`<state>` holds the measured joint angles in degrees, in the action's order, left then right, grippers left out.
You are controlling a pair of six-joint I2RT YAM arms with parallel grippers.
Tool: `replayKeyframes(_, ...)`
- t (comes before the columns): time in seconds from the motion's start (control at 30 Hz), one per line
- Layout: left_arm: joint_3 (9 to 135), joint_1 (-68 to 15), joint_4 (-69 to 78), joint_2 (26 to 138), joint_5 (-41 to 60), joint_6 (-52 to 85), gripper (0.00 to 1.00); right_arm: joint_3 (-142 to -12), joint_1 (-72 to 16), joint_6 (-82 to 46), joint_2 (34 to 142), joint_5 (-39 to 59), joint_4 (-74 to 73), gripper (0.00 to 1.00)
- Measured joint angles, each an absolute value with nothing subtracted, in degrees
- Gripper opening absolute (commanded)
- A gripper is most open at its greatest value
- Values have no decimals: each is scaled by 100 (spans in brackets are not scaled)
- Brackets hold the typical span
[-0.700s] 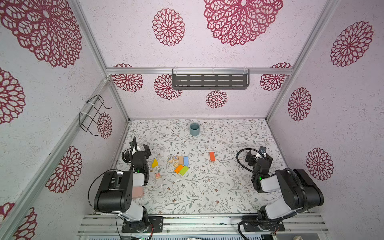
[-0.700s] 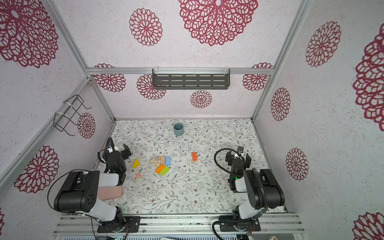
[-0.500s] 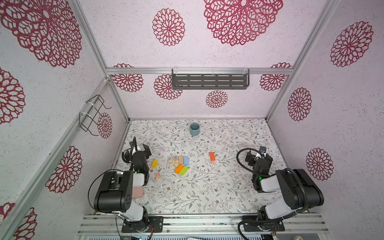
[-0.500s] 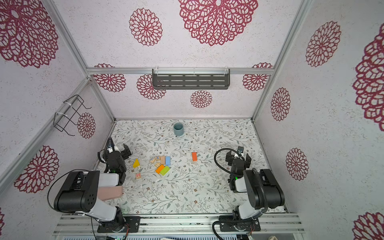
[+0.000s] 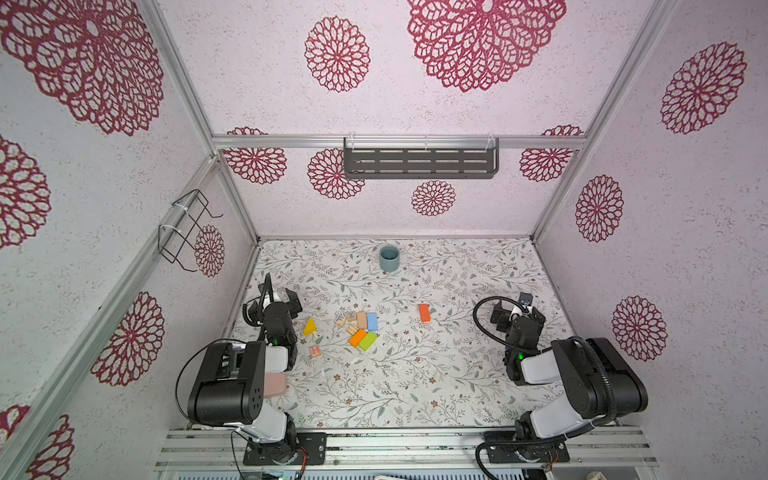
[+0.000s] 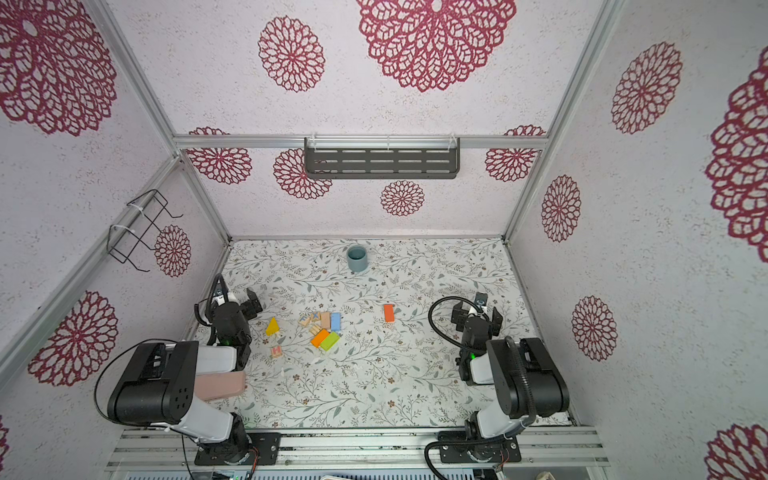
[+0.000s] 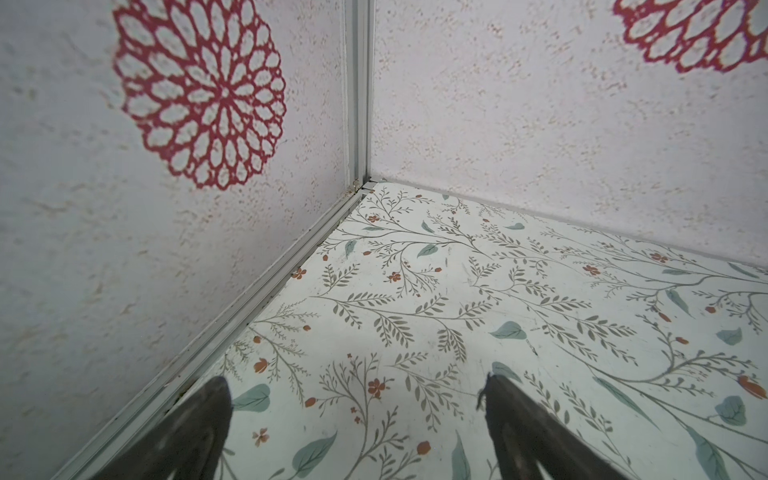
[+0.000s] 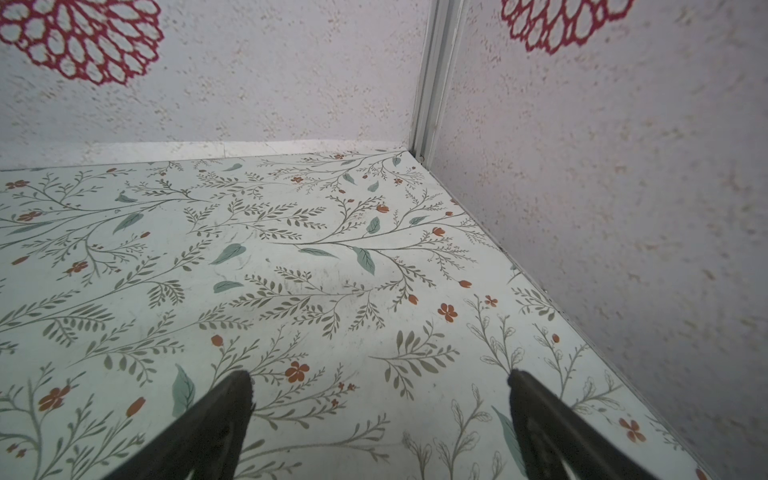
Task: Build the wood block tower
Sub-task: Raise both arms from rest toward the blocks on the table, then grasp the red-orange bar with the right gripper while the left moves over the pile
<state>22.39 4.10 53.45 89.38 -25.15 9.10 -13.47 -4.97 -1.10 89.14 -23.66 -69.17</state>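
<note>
Nothing has moved since the earlier frames. Both top views show the small painted wood blocks (image 5: pixel 358 337) lying loose and unstacked mid-counter (image 5: pixel 415 374). A yellow triangular wedge (image 5: pixel 309 326) sits at their 9 o'clock, a red-orange rectangular block (image 5: pixel 424 313) at 3 o'clock and a pale letter-printed cube (image 5: pixel 315 351) at 8 o'clock. The wrist views show none of these, only bare floral counter and wall corners. The left jaws and right jaws are both spread wide and empty.
</note>
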Motion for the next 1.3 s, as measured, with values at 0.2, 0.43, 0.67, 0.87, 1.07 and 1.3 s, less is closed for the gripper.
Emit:
replayKeyframes(0.2,2298,521,5155,8938,-2338,989,97,-1347,-377,-132,8914,-2217,-6895,99)
replayKeyframes(0.43,2484,519,4438,8650,-2357,1022,97,-1188,-375,-156,8779,-2233,-7032,99)
replayKeyframes(0.67,3734,499,2255,7116,-2134,1315,97,-1334,-770,-165,6954,-2768,-5568,99)
replayKeyframes(0.87,5474,-143,40,6469,-2250,1946,97,-2888,-792,-805,5317,-2641,-3223,89)
replayKeyframes(1.07,6018,-1479,-1673,5791,-2571,2661,97,-4200,-1219,-1321,5494,-2040,-886,86)
replayKeyframes(1.3,6040,-2523,-2635,5959,-2954,3463,97,-5096,-2274,-1619,6501,-1417,1068,83)
